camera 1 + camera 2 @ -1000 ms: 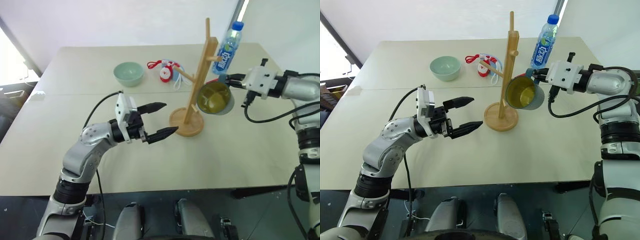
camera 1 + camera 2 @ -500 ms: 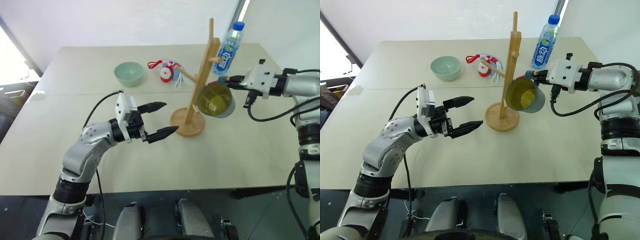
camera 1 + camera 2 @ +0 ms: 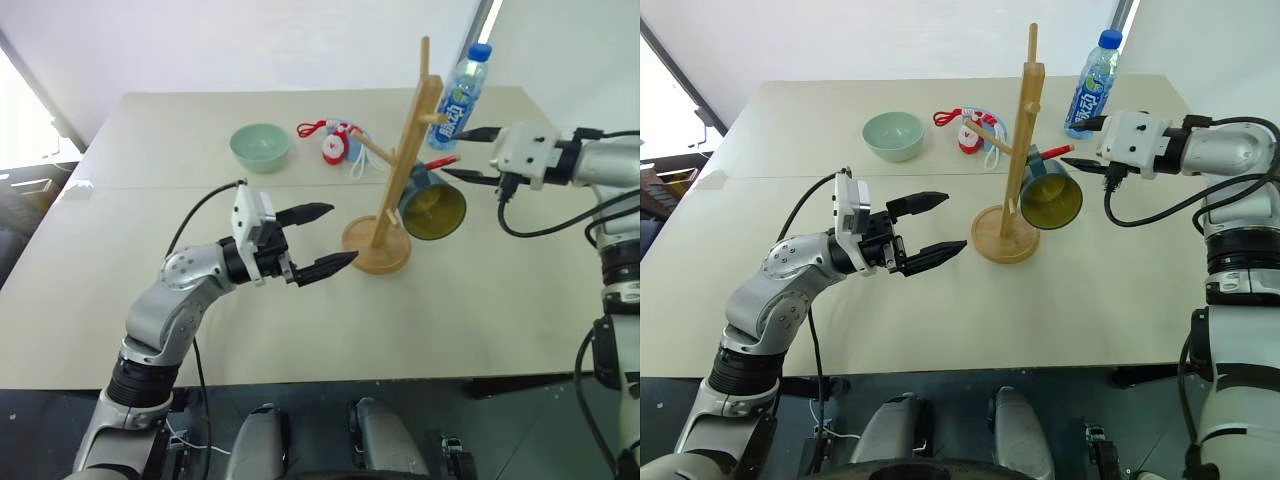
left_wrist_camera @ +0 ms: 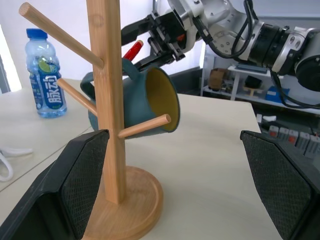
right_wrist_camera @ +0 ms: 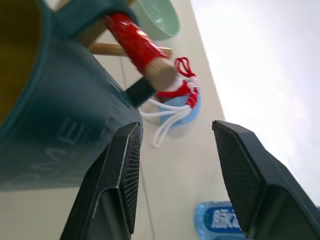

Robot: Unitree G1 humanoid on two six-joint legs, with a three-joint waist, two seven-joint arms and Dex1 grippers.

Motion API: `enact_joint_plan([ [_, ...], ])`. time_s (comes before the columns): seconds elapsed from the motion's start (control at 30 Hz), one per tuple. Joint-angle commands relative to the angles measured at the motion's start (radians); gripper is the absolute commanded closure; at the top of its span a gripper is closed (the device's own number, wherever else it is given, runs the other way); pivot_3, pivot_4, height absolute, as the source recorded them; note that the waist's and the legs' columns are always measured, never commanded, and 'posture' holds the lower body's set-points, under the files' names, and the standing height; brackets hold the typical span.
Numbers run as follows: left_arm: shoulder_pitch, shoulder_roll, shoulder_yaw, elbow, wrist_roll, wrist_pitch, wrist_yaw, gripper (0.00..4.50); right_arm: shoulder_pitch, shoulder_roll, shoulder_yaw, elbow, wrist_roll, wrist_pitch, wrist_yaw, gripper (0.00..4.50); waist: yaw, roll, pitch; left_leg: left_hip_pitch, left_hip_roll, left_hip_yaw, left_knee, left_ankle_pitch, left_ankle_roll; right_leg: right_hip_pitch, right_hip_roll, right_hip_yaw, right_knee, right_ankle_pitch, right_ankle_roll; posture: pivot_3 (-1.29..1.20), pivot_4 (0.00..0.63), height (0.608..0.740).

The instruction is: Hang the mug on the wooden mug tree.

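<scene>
Mug (image 3: 1048, 198) hanging by handle on a red-tipped peg of tree (image 3: 1017, 140), mid-table toward far right corner. Right gripper (image 3: 1092, 147) just beside, fingers parted, empty. Left gripper (image 3: 932, 228) wide, empty. Release step; next, back out clear.

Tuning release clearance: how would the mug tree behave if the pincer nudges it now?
Likely tips readily: the mug tree is a tall pole on a small disc base. The mug hangs from one peg on one side, so it probably leans that way. Light wood on a smooth table may also slide.
</scene>
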Motion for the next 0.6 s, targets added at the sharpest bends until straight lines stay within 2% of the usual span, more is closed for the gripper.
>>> enact_joint_plan([
  [0.03, 0.013, 0.001, 0.028, -0.006, 0.003, -0.021, 0.012, 0.0, 0.018, -0.065, -0.092, -0.074, 0.049, 0.031, -0.047, 2.16, 0.0, 0.0, 0.0, 0.0, 0.0, 0.0, 0.0, 0.0, 0.0, 0.0, 0.0, 0.0, 0.0, 0.0, 0.0, 0.0, 0.15, 0.74],
  [0.1, 0.032, -0.003, 0.053, 0.04, 0.032, -0.04, 0.05, 0.0, 0.099, -0.078, -0.162, -0.123, 0.09, 0.092, -0.101, 2.16, 0.0, 0.0, 0.0, 0.0, 0.0, 0.0, 0.0, 0.0, 0.0, 0.0, 0.0, 0.0, 0.0, 0.0, 0.0, 0.0, 0.15, 0.74],
  [0.17, 0.06, -0.018, 0.083, 0.11, 0.098, -0.084, 0.135, 0.0, 0.24, -0.054, -0.255, -0.226, 0.159, 0.206, -0.171, 2.16, 0.004, -0.001, -0.001, 0.001, 0.0, 0.0, 0.0, 0.0, 0.0, 0.001, 0.0, 0.0, 0.0, 0.0, 0.0, 0.0, 0.15, 0.74],
  [0.3, 0.107, -0.058, 0.133, 0.201, 0.179, -0.156, 0.259, 0.0, 0.502, 0.075, -0.364, -0.443, 0.271, 0.377, -0.317, 2.16, -0.001, -0.001, -0.001, 0.001, 0.001, -0.001, 0.0, 0.0, 0.0, 0.002, 0.0, -0.001, 0.0, 0.0, 0.0, 0.0, 0.15, 0.74],
  [0.47, 0.158, -0.098, 0.171, 0.28, 0.258, -0.222, 0.376, 0.0, 0.721, 0.294, -0.403, -0.622, 0.336, 0.475, -0.492, 2.16, -0.002, 0.0, -0.001, 0.002, 0.001, -0.001, 0.0, 0.0, 0.0, 0.001, 0.001, -0.001, 0.001, 0.001, 0.003, 0.0, 0.15, 0.74],
  [0.6, 0.185, -0.111, 0.173, 0.325, 0.303, -0.261, 0.42, 0.0, 0.784, 0.382, -0.379, -0.66, 0.325, 0.481, -0.551, 2.16, -0.001, 0.001, -0.001, 0.002, 0.001, -0.001, 0.001, 0.0, -0.001, 0.001, 0.0, 0.0, 0.002, 0.001, 0.002, 0.0, 0.15, 0.74],
])
